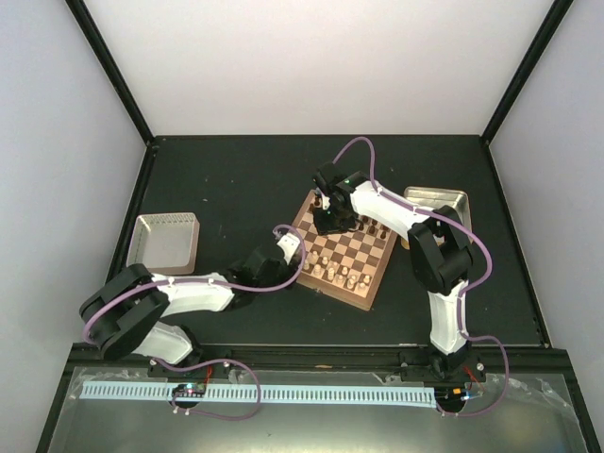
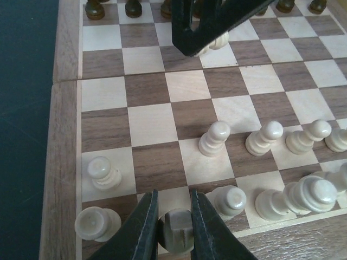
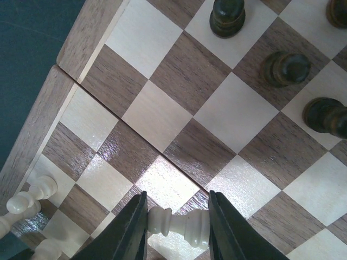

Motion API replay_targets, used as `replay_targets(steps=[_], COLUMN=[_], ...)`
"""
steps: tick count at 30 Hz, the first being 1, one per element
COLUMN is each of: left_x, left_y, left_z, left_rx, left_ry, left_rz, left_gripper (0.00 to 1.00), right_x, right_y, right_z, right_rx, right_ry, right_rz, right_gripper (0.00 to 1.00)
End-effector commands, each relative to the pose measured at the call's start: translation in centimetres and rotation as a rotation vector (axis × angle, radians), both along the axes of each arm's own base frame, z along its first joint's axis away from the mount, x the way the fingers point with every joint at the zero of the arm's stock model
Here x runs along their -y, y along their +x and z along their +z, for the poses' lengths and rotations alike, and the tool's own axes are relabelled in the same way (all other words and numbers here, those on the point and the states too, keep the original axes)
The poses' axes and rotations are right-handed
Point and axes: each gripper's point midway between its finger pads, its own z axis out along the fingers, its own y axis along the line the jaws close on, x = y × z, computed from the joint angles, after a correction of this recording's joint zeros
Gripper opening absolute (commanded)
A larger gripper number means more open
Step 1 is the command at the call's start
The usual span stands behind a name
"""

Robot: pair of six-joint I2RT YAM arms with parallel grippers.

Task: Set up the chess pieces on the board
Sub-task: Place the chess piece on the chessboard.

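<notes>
Left jaws pinched a pale cream wooden chessman (image 2: 176, 232) at the checkered wooden board (image 2: 64, 162)'s edge; right jaws clamped a sideways cream chessman (image 3: 179, 225), unseen overhead.

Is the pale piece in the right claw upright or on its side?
On its side: the pale piece lies lengthwise between the fingers.

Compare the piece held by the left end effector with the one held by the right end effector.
The left piece, in the left end effector, stands upright, notched top showing; the right piece, in the right end effector, lies sideways across the jaws. Left jaws sit narrow; right jaws stand wider. Both are pale cream, gripped over the board.
</notes>
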Motion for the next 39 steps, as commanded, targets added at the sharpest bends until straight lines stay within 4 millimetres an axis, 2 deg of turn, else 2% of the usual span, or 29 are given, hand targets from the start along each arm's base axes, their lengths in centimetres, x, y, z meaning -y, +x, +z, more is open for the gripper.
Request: replay_targets(steps=[1, 8, 15, 25, 29, 34, 39], left_x=[1.0, 1.2, 0.9, -0.1, -0.4, 0.2, -0.1], left_y=[0.4, 0.6, 0.4, 0.6, 0.8, 0.8, 1.2], left_z=[0.0, -0.4, 0.1, 4.2, 6.8, 9.9, 10.9], left_rx=[0.045, 0.041, 0.046, 0.102, 0.103, 0.054, 0.019], left_ry=[-0.015, -0.013, -0.013, -0.073, -0.133, -0.263, -0.344], left_rz=[-0.034, -0.032, -0.028, 0.025, 0.065, 0.036, -0.006], left_gripper=[0.05, 0.1, 0.32, 0.32, 0.31, 0.4, 0.47], right_x=[-0.1, -0.1, -0.1, -0.9, -2.1, -4.0, -5.1], right_y=[0.3, 0.3, 0.1, 0.2, -0.3, -1.4, -2.2], right_z=[1.5, 1.7, 2.0, 3.5, 4.9, 6.4, 7.7], right_rx=[0.028, 0.029, 0.029, 0.048, 0.052, 0.005, -0.066], right_ry=[0.031, 0.031, 0.035, 0.1, 0.193, 0.375, 0.538], right_rz=[-0.004, -0.005, -0.006, -0.003, 0.028, 0.068, 0.099], right_gripper=[0.29, 0.29, 0.29, 0.28, 0.28, 0.28, 0.28])
